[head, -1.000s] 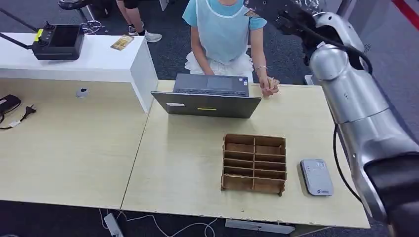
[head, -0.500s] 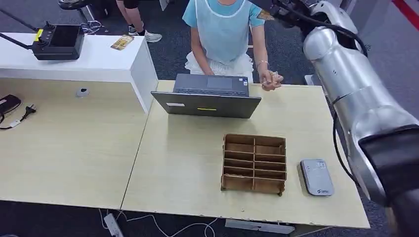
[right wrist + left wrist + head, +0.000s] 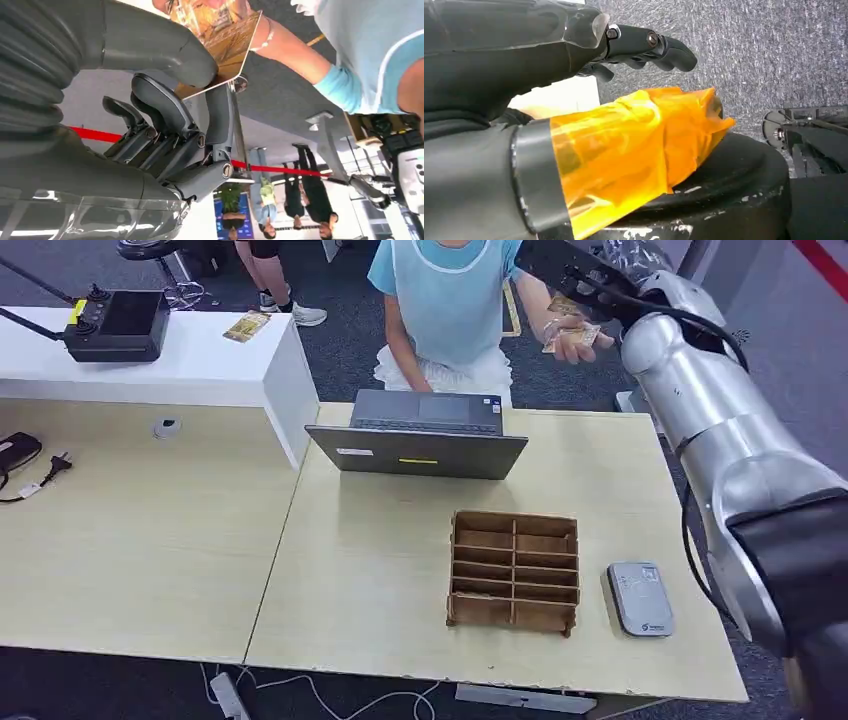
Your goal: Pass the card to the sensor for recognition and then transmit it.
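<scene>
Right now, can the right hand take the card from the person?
Probably yes: in the right wrist view the right hand already has its thumb and fingers around the card, which the person's hand holds out. Nothing blocks it.

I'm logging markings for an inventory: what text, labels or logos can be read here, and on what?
None can be read.
Card reader: small blue logo, too small.
Laptop: yellow strip and white sticker, blurred.
Card: golden picture, no legible words.
</scene>
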Robot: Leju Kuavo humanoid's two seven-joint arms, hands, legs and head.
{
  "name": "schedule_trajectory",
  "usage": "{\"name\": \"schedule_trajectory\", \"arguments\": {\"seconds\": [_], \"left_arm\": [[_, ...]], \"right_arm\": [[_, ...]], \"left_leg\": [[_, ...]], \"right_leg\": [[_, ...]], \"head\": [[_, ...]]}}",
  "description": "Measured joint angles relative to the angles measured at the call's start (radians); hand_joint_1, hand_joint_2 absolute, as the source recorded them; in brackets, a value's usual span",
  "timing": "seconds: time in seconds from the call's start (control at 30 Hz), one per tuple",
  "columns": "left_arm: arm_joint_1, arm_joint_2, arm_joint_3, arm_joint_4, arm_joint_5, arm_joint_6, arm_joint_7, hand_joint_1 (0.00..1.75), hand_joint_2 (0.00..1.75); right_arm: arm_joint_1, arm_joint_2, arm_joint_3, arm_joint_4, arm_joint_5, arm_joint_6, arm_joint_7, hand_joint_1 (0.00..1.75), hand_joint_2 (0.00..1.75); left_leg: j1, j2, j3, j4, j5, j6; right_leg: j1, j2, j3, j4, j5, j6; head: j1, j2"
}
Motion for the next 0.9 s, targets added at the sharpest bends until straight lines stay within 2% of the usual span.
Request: {"name": "schedule_trajectory", "arguments": {"seconds": [0.4, 0.43, 0.47, 0.5, 0.53, 0.9], "left_arm": [[0.0, 0.0, -0.008, 0.0, -0.002, -0.003, 0.001, 0.0, 0.0], [0.0, 0.0, -0.008, 0.0, -0.002, -0.003, 0.001, 0.0, 0.0], [0.0, 0.0, -0.008, 0.0, -0.002, -0.003, 0.001, 0.0, 0.0], [0.0, 0.0, -0.008, 0.0, -0.002, -0.004, 0.001, 0.0, 0.0], [0.0, 0.0, -0.008, 0.0, -0.002, -0.005, 0.001, 0.0, 0.0], [0.0, 0.0, -0.01, 0.0, -0.006, -0.007, 0.004, 0.0, 0.0]], "right_arm": [[-0.002, -0.003, -0.006, 0.033, 0.017, -0.002, 0.001, 1.75, 1.75], [-0.002, -0.003, -0.006, 0.034, 0.02, -0.002, 0.001, 1.64, 1.75], [-0.002, -0.003, -0.006, 0.036, 0.029, -0.002, 0.001, 0.54, 1.75], [-0.002, -0.003, -0.007, 0.038, 0.034, -0.002, 0.001, 0.54, 1.75], [-0.002, -0.003, -0.008, 0.039, 0.039, -0.002, 0.001, 0.0, 1.75], [-0.002, -0.004, -0.026, 0.047, 0.063, -0.009, 0.001, 0.0, 1.75]], "left_leg": [[0.0, 0.0, 0.0, 0.0, 0.0, 0.0], [0.0, 0.0, 0.0, 0.0, 0.0, 0.0], [0.0, 0.0, 0.0, 0.0, 0.0, 0.0], [0.0, 0.0, 0.0, 0.0, 0.0, 0.0], [0.0, 0.0, 0.0, 0.0, 0.0, 0.0], [0.0, 0.0, 0.0, 0.0, 0.0, 0.0]], "right_leg": [[0.0, 0.0, 0.0, 0.0, 0.0, 0.0], [0.0, 0.0, 0.0, 0.0, 0.0, 0.0], [0.0, 0.0, 0.0, 0.0, 0.0, 0.0], [0.0, 0.0, 0.0, 0.0, 0.0, 0.0], [0.0, 0.0, 0.0, 0.0, 0.0, 0.0], [0.0, 0.0, 0.0, 0.0, 0.0, 0.0]], "head": [[0.0, 0.0], [0.0, 0.0], [0.0, 0.0], [0.0, 0.0], [0.0, 0.0], [0.0, 0.0]]}}
